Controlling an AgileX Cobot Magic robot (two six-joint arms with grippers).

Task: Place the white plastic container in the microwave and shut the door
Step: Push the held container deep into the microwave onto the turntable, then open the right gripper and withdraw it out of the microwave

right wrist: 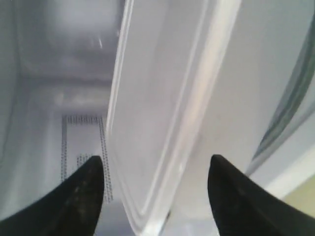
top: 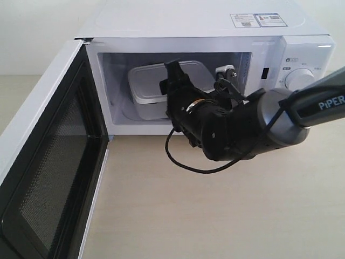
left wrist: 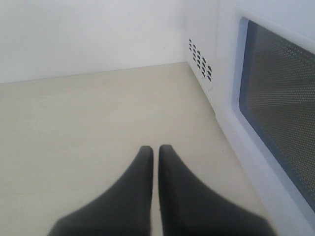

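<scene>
White plastic container (top: 146, 81) sits inside the microwave (top: 215, 21). Right hand (right wrist: 156, 158) is spread wide astride it, apparently not gripping. Left hand (left wrist: 155, 147) is pinched together, empty, above the worktop (left wrist: 74, 113) by the open door (top: 48, 162), likely staged to push it.

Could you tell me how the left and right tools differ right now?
The left tool is shut; the right tool is open. The left tool hangs over the table beside the door; the right tool reaches into the microwave, straddling the white plastic container. Both are black.

Black right pincer (right wrist: 156, 158), grey arm (top: 269, 121) seemingly marked PiPER
</scene>
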